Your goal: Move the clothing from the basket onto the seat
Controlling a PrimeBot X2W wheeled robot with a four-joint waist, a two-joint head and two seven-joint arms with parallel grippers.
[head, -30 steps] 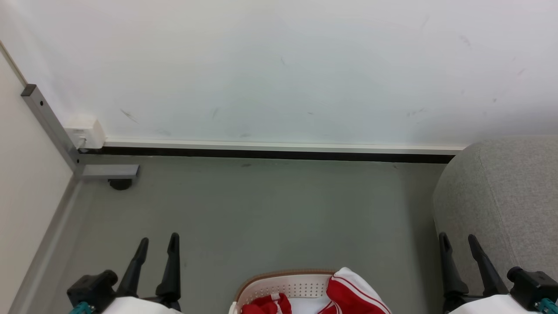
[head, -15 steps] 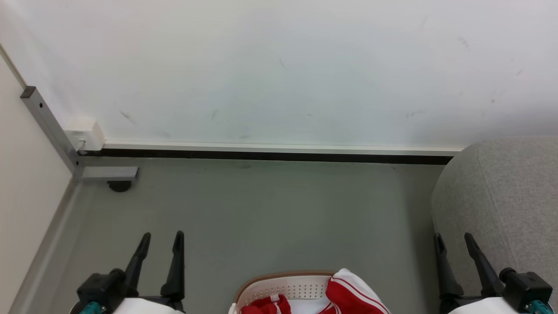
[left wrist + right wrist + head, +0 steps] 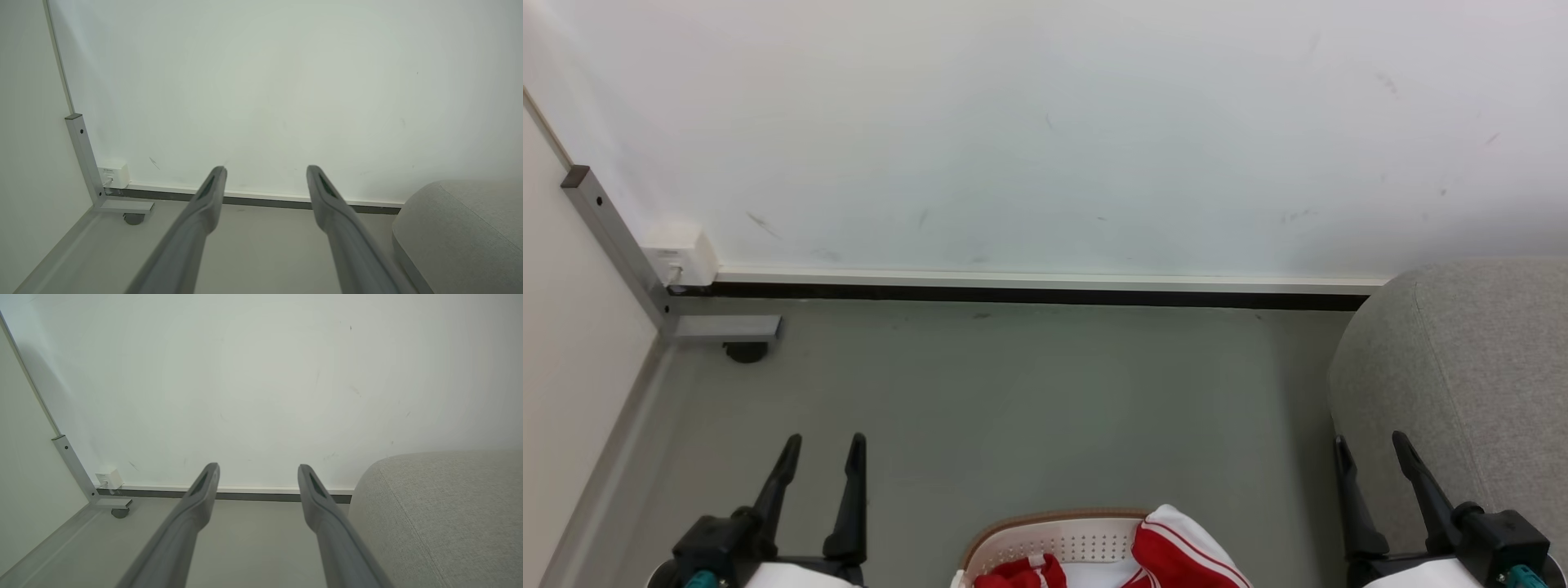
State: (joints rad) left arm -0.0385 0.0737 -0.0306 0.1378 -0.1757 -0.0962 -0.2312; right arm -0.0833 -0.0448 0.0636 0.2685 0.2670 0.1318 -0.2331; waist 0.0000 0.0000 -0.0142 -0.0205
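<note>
Left gripper at lower left and right gripper at lower right both empty with fingers spread, red clothing sits in basket at bottom centre, sofa at right edge, so best reach down and pinch a thick fold.

Red, white-striped clothing lies in the tan-rimmed white basket; the grey seat stands near, at the floor's wall edge.

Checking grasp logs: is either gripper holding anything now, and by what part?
Nothing held. Left gripper and right gripper are both open and empty; the clothing lies in the basket.
</note>
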